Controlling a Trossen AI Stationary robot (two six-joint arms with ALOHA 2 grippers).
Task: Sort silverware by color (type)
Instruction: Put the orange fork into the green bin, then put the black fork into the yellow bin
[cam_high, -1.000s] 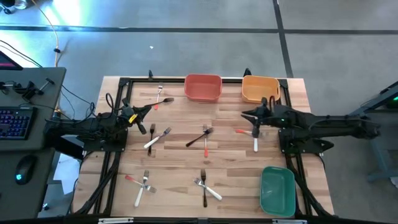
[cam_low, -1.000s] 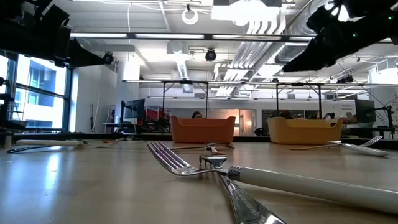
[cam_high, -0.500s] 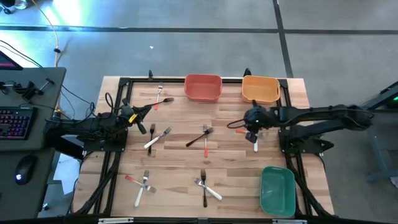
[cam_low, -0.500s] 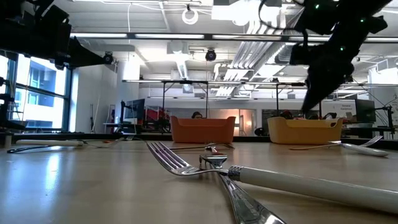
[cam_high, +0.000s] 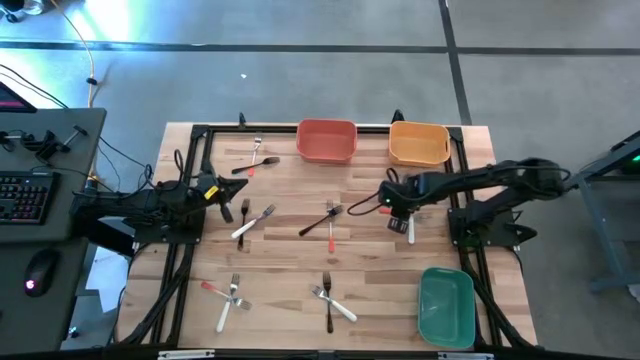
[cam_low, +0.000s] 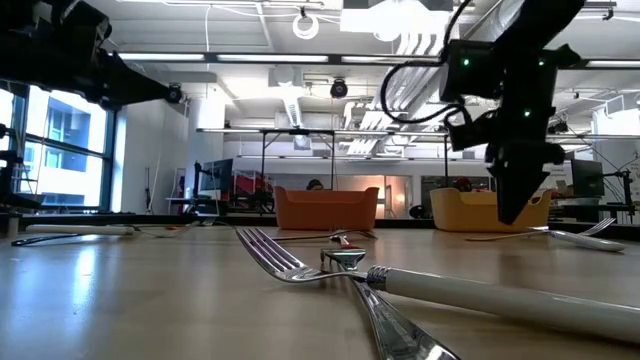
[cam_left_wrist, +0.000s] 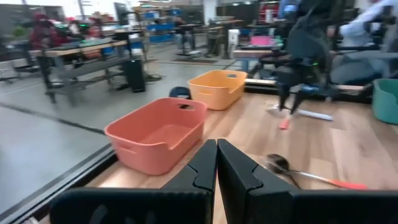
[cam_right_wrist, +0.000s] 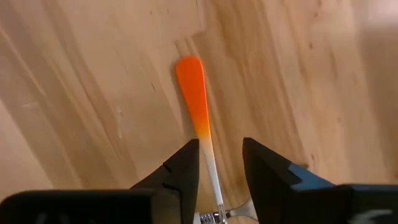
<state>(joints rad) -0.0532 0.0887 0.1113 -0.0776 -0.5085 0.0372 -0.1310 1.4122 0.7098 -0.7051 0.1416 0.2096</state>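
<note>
From overhead: the right claw (cam_high: 397, 210) is down over a crossed pair of forks on the tabletop (cam_high: 300, 260), right of centre, in front of the orange bin (cam_high: 418, 143). One of them has a red handle (cam_high: 384, 210), the other a white one (cam_high: 410, 232). The rest of the forks lie scattered in small crossed pairs all over the wood. The left claw (cam_high: 222, 194) just waits at the left side. The coral bin (cam_high: 326, 140) and green bin (cam_high: 446, 306) both look like they have nothing in them.

Low view: the right arm points steeply down in front of the orange bin. Close up, a white fork (cam_low: 440, 290) lies over another one.

Left wrist view: that claw is clenched on nothing, looking across at the coral and orange bins.

Right wrist view: the fingers (cam_right_wrist: 180, 171) are released and straddle the thin orange handle (cam_right_wrist: 198, 109), which fades to white. It's lying flat on the wood, not gripped yet.

What bugs me: the handle is skinny and flat on the wood, so the tips could scrape and slide off it. Also, the crossed white fork could get dragged along or knocked.
</note>
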